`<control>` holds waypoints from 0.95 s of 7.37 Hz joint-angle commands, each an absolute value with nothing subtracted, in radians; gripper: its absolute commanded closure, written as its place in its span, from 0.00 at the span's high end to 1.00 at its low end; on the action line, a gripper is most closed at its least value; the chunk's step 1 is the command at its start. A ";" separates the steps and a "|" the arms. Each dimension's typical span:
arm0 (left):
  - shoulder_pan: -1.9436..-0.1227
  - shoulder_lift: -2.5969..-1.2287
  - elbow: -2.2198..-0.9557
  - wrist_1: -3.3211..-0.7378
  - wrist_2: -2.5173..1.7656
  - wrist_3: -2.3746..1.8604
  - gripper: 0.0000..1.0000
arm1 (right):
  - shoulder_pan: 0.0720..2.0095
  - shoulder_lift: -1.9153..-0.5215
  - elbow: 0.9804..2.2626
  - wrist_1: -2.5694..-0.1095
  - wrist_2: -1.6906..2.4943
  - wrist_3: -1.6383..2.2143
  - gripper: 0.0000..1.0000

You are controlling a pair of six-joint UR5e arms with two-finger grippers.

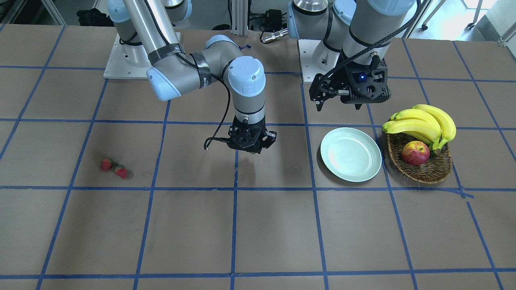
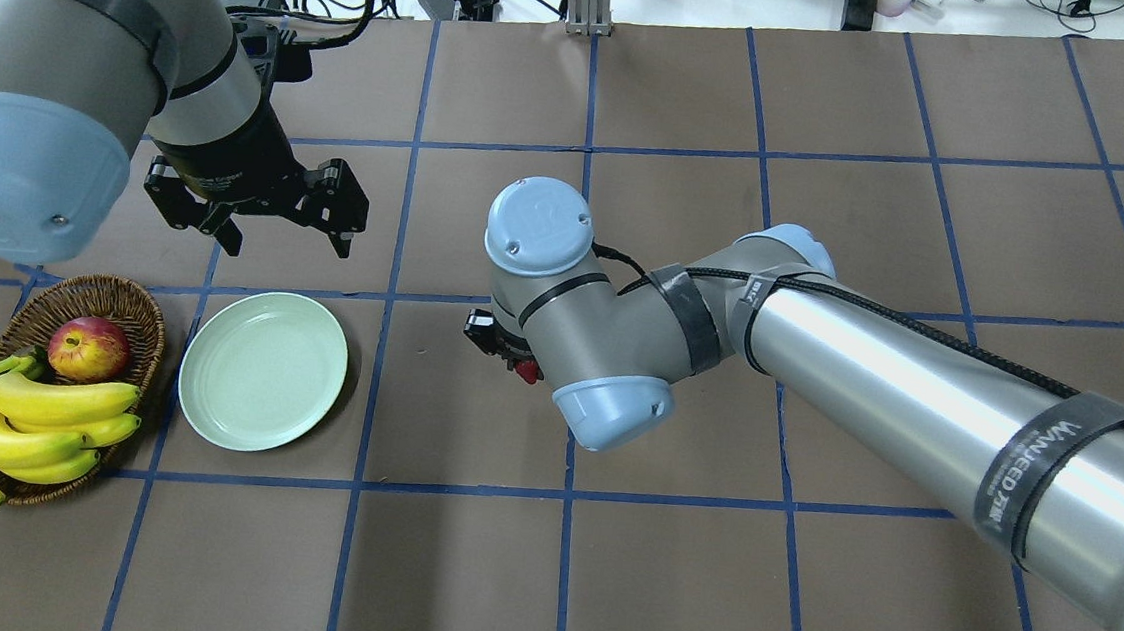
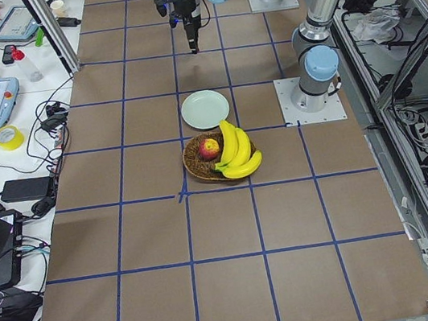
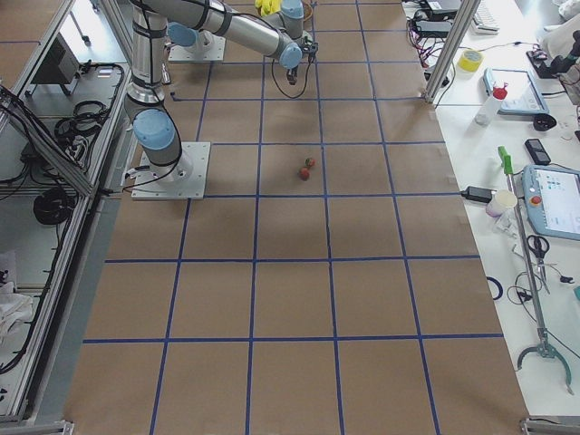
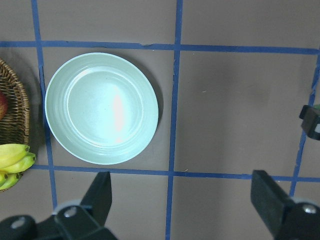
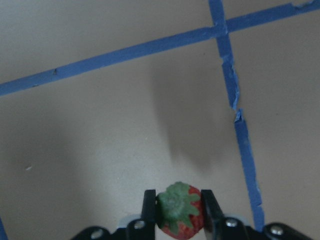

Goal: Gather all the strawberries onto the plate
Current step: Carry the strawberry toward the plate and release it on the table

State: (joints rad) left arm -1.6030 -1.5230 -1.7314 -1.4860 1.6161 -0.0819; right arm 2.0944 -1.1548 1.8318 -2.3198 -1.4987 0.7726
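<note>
Right fingers (image 6: 208, 212) pinching strawberry (image 6: 178, 214), cap upward

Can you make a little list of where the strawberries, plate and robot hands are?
On table: two small red strawberries, side by side
Right gripper: fingers shut on a third red strawberry
Left gripper: fingers open, holding nothing
Plate: round pale-green glossy plate, empty
Beside plate: brown wicker basket, red-yellow apple, yellow bananas

Finishes I can make out
Glossy, smooth plate (image 5: 102, 107); rough woven wicker basket (image 1: 423, 171); matt brown paper-like surface (image 1: 274, 233) with blue tape (image 1: 193, 188); my right arm (image 2: 899, 372) tube shines as polished metal.
</note>
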 commanded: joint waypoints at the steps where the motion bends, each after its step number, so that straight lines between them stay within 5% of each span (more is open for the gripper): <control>1: -1.603 -1.523 -1.733 -1.485 1.623 -0.083 1.00 | 2.106 -1.126 1.836 -2.326 -1.482 0.839 0.59; 4: -1.603 -1.523 -1.732 -1.483 1.623 -0.083 1.00 | 2.105 -1.118 1.845 -2.327 -1.485 0.839 0.99; 7: -1.603 -1.526 -1.733 -1.483 1.621 -0.083 1.00 | 2.082 -1.144 1.829 -2.315 -1.503 0.779 1.00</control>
